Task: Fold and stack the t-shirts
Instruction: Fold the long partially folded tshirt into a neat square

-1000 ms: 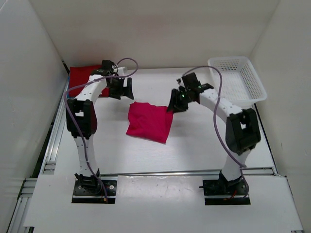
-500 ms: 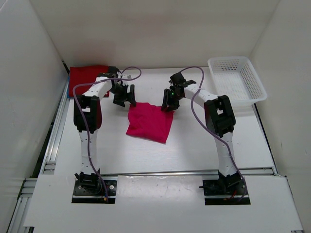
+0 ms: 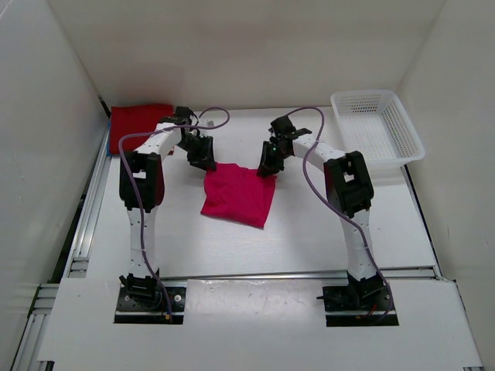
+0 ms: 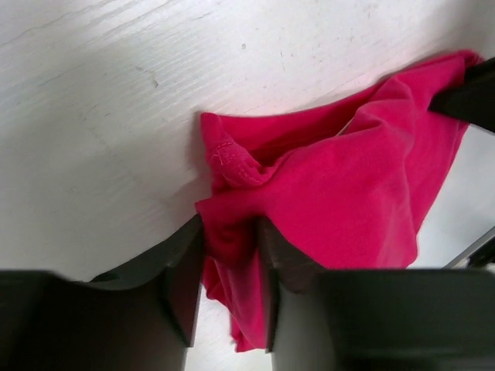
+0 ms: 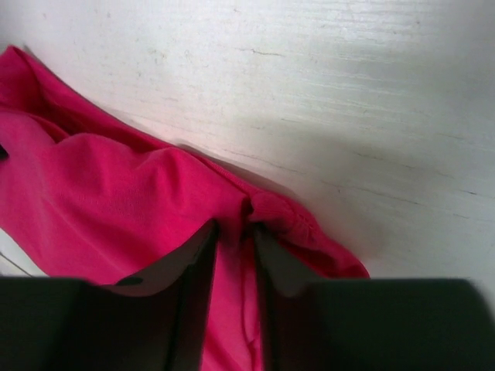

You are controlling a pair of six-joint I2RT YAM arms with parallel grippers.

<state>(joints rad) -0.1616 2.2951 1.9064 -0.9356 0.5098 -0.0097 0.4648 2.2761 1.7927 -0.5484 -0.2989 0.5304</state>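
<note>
A pink-magenta t-shirt (image 3: 238,195) lies folded into a rough square in the middle of the table. My left gripper (image 3: 206,160) is at its far left corner, and in the left wrist view the gripper (image 4: 230,259) has a bunch of the shirt's cloth (image 4: 348,193) pinched between its fingers. My right gripper (image 3: 267,167) is at the far right corner. Its wrist view shows the gripper (image 5: 234,243) shut on a fold of the pink cloth (image 5: 116,201) beside a hem. A red t-shirt (image 3: 135,124) lies folded at the table's back left corner.
A white mesh basket (image 3: 379,127) stands at the back right corner, flat on the table, open side up. White walls close in the table on the left, back and right. Both arms reach inward over the far half of the table (image 3: 309,224).
Both grippers came down from above the table onto the pink shirt's far corners, and their jaws closed on the cloth. The shirt itself has hardly shifted.
</note>
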